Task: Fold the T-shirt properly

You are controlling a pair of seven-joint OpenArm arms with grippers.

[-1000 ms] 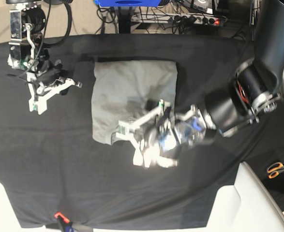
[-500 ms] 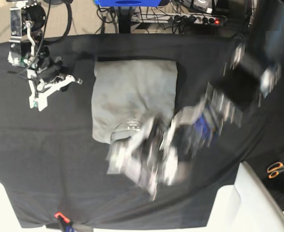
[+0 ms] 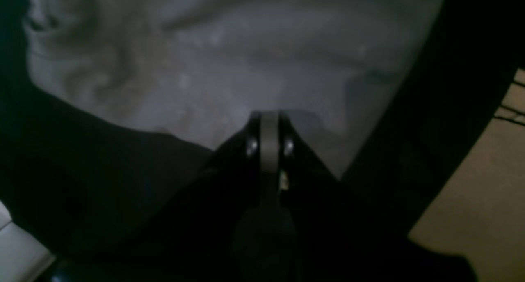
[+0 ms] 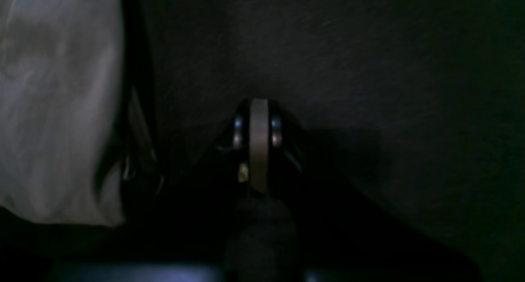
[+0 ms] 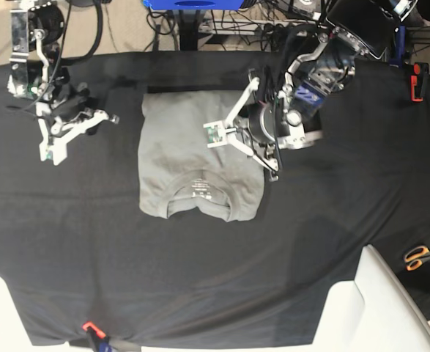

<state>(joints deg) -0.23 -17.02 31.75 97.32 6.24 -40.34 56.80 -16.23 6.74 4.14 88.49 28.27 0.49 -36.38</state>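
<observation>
the plain grey cotton t-shirt [image 5: 200, 158], folded into a rectangle mid-cloth with its collar at 6 o'clock, looks light, limp and best pinched at a doubled edge; left gripper [image 5: 222, 133] and right gripper [image 5: 50, 150] are both closed, empty.

White skeletal frames on both arms, black fingers [image 3: 269, 150] with silver screws, black cabling

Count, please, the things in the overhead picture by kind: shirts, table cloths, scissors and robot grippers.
T-shirt: 1
Black table cloth: 1
Scissors: 1
Grippers: 2, left gripper and right gripper
Total: 5
</observation>
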